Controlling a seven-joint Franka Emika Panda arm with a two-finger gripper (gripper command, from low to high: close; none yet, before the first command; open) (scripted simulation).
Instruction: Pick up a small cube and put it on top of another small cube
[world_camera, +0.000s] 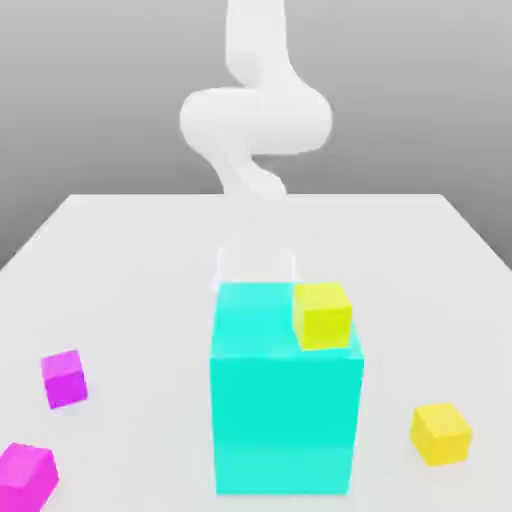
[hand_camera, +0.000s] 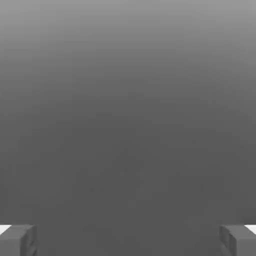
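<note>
Going left to right in the exterior view: the small cube (world_camera: 27, 477), hot pink, sits at the near corner on the table (world_camera: 130, 260), partly cut by the frame edge. Just beyond it, a violet-tinged magenta cube (world_camera: 64, 378), sim. size, near but not touching. We mustn't mix those two up.

Centre: the big cyan block (world_camera: 286, 395), w/ a yellow cube (world_camera: 322, 315) resting on its top near the exterior view's right edge. Behind the block the white arm (world_camera: 255, 120) hangs down; its lower end is hidden by the block. Far right, a second yellow cube (world_camera: 440, 433) on the table, well apart from everything.

The gripper (hand_camera: 128, 240) shows in the hand view as two grey fingertips (hand_camera: 17, 240) at opposite edges, jaws fully spread, nothing btwn them, empty.

Step in hand, as we judge it: approach not yet begun. To do it well we should swing toward the exterior view's left and nearer the camera, staying high enough to clear the cyan block, centre over the hot-pink cube, align jaws square to its faces, then descend straight. Risk: nudging the violet neighbour. Which cube is the stacking target we can't tell yet.
</note>
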